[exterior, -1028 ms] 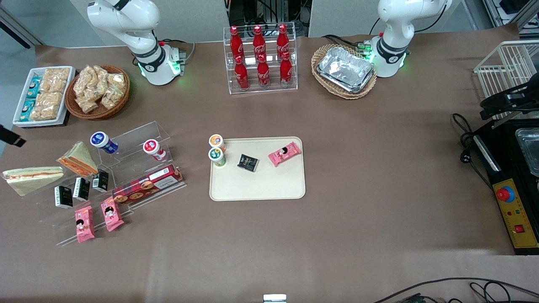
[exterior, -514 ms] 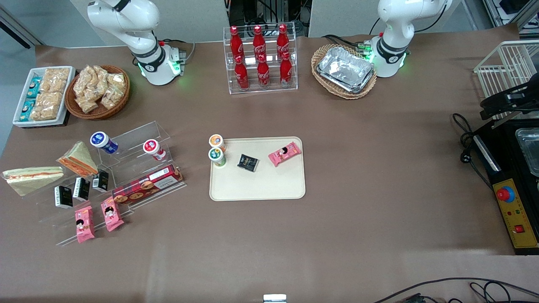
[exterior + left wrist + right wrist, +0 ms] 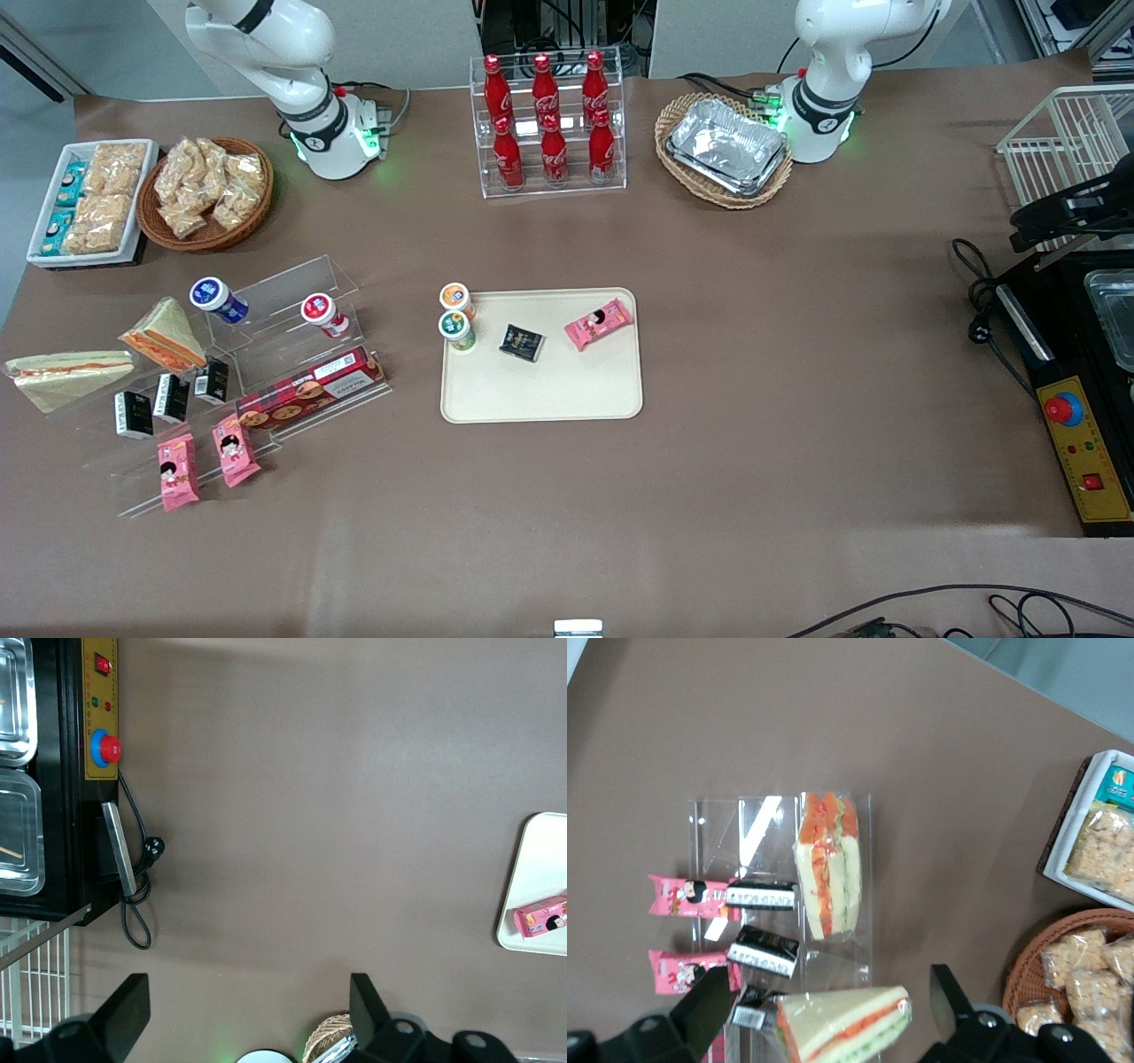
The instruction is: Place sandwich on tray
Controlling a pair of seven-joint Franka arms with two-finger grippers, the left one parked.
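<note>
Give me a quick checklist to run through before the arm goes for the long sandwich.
1. Gripper open and empty: ok.
2. Sandwich on the acrylic stand, nothing on top of it: ok.
3. Gripper centred over sandwich: not ok, the triangular-faced sandwich sits nearer its middle.
4. Bare room on tray, nearer the camera than the pink snack: ok.
5. Gripper height above sandwich: cannot tell.

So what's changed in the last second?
A dark piece, likely of the working arm, that showed at the front view's edge near the sandwich has left that view. The gripper is out of the front view, fingers open, holding nothing. Sandwich and tray have not moved.
</note>
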